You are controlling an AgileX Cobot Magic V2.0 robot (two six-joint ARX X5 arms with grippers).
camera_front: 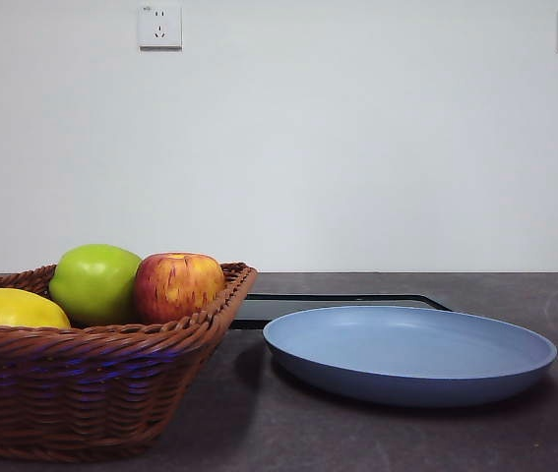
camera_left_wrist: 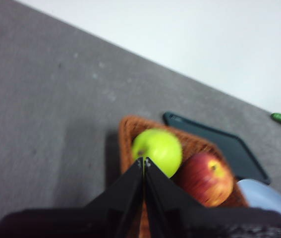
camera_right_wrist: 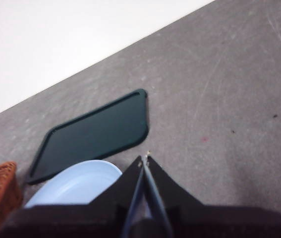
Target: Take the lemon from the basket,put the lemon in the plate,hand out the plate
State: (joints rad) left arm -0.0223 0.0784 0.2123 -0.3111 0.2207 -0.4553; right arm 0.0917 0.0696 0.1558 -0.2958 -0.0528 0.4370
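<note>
Above: lemon (camera_front: pixel 11 308) in basket (camera_front: pixel 101 393) w/ both apples; plate (camera_front: pixel 408 352) beside basket; left gripper (camera_left_wrist: pixel 144 159) & right gripper (camera_right_wrist: pixel 144 157) jaws clenched, holding nothing.

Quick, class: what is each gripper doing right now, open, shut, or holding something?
Left gripper: shut, holding nothing, short of the basket.
Right gripper: shut, holding nothing, short of the plate.

Lab-like test bench: bare grey table (camera_front: pixel 406 442), blank white wall (camera_front: pixel 357 147).
</note>
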